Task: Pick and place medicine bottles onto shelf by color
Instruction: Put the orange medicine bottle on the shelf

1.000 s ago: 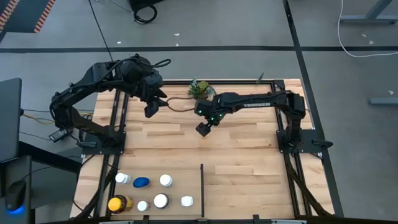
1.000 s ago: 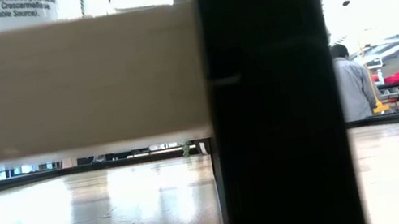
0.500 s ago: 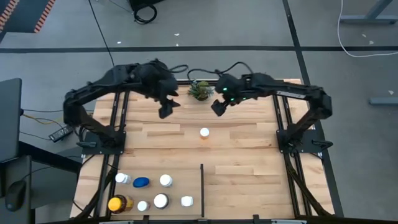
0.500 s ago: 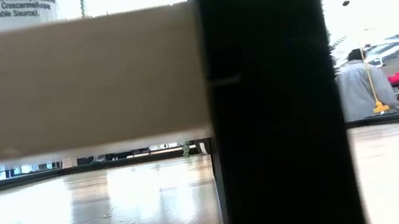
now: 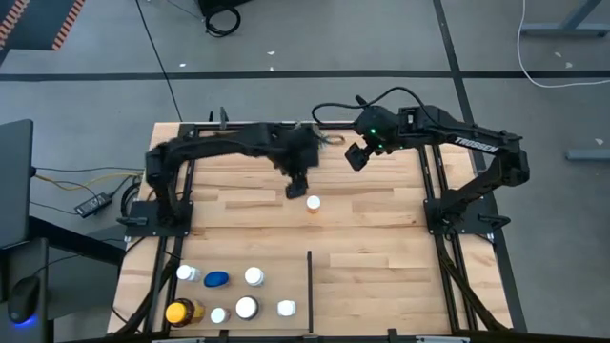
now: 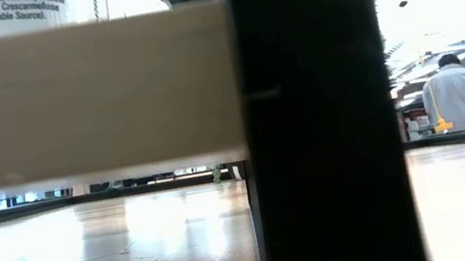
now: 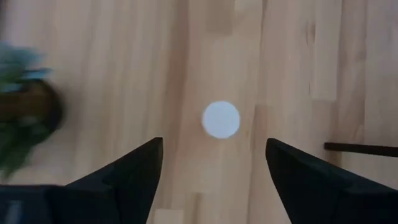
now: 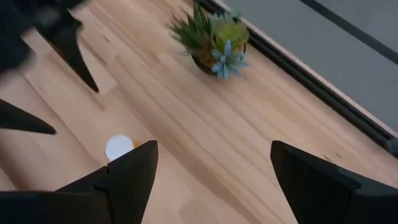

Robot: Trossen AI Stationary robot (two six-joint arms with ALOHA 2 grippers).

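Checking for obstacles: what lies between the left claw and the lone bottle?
Nothing: the left wrist view shows only bare wood between the open left claw and the bottle.

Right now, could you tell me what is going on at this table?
The robot is sorting medicine bottles. The left claw hangs open just beside a lone white-capped bottle standing mid-table, which the left wrist view shows between its fingers from above, not yet gripped. The right claw waits open near the potted plant at the table's far edge. Seven other bottles stand grouped at the near left, beside the black divider bar.
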